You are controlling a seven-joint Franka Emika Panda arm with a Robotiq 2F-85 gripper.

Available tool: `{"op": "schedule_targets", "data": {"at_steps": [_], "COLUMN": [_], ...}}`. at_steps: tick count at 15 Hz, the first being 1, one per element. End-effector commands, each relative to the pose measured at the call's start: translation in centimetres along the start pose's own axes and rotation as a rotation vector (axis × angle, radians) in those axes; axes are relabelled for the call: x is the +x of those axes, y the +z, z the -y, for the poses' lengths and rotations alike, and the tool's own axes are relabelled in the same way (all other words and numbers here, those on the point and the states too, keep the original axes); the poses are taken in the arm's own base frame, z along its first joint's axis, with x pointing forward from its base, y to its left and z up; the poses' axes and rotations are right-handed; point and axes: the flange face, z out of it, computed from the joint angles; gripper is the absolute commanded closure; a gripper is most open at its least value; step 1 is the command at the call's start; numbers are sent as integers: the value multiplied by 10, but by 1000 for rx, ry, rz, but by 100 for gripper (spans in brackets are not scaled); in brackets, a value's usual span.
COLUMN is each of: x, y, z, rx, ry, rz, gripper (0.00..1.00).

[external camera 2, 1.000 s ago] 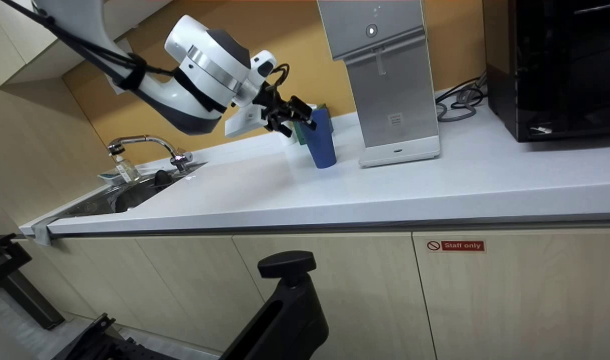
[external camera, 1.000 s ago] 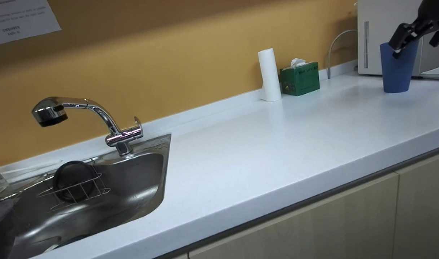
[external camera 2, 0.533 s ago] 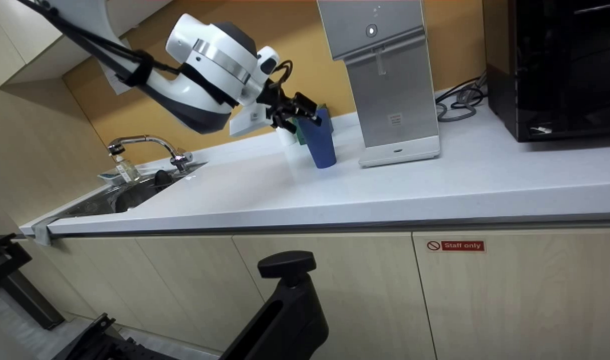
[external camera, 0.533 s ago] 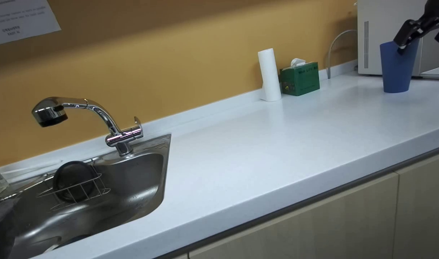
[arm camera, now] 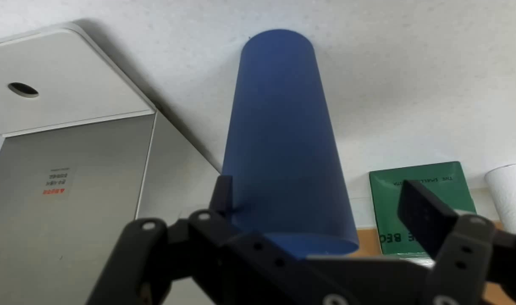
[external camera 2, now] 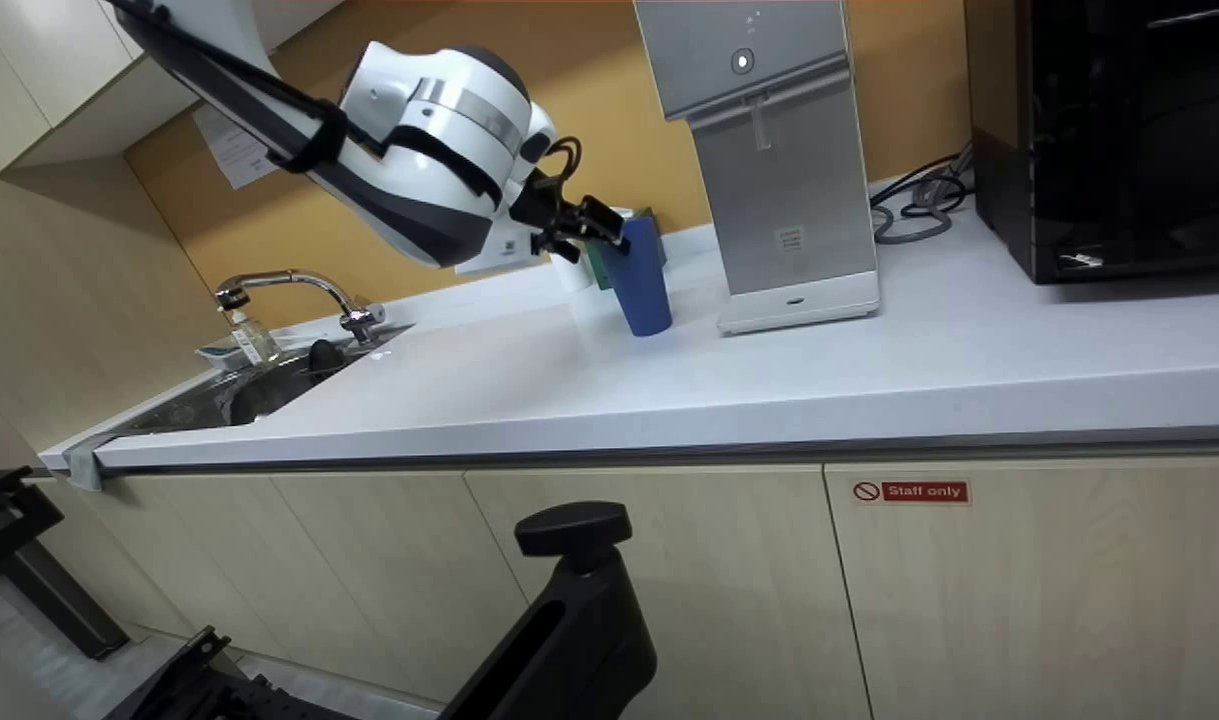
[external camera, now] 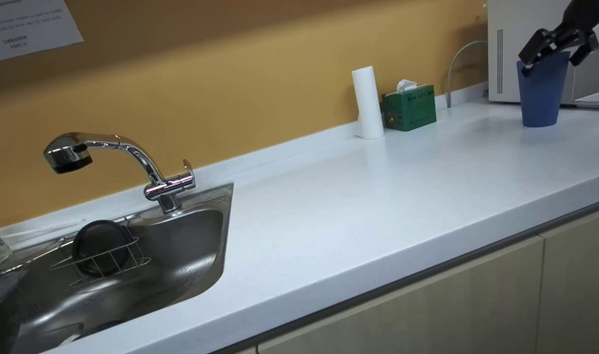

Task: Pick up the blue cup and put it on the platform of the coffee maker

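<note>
Blue cup (external camera 2: pixel 641 290) stands mouth up on the white countertop (external camera 2: pixel 489 380), set in from its front edge, just beside the grey dispenser (external camera 2: pixel 784 185) that I take for the coffee maker; a gap shows between them. The gripper (arm camera: pixel 315 190) is spread wide astride the cup's upper part, gripping nothing: in the wrist view one finger lies right at the cup's outline, contact uncertain, while the other is well apart. I judge the step in hand to be lining up the grasp. Next, the gripper should probably shift toward the dispenser to centre the cup, close without tipping it, then lift and carry it onto the white platform (external camera 2: pixel 839 298).

Counted: one cup, one dispenser, one platform; one green tissue box (external camera: pixel 410 108) and one paper towel roll (external camera: pixel 369 102), both near the back edge; one sink (external camera: pixel 191 236), one faucet (external camera: pixel 142 158) and one pump bottle (external camera 2: pixel 256 342) toward the left edge; one black appliance (external camera 2: pixel 1119 150) beyond the dispenser; one "Staff only" sign (external camera 2: pixel 911 491) below the front edge.
</note>
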Motion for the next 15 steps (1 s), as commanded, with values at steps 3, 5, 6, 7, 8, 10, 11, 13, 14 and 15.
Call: {"op": "schedule_targets", "data": {"at_steps": [3,5,6,7,8,10,11,13,14,15], "x": [5,2,0,-3,-6,-11,-14,-19,-22,-23], "y": [20,28,33,38,44,54,60,69,73,76], "z": [2,1,1,1,1,4,6,10,11,13], "rx": [-19,-40,-54,-63,-70,-78,-79,-78,-81,-82], "ry": [19,14,11,9,6,0,-3,-10,-13,-11], "rz": [-32,-41,-47,-51,-57,-72,-80,-100,-108,-121], "gripper": [0,0,0,0,0,0,0,25,25,31]}}
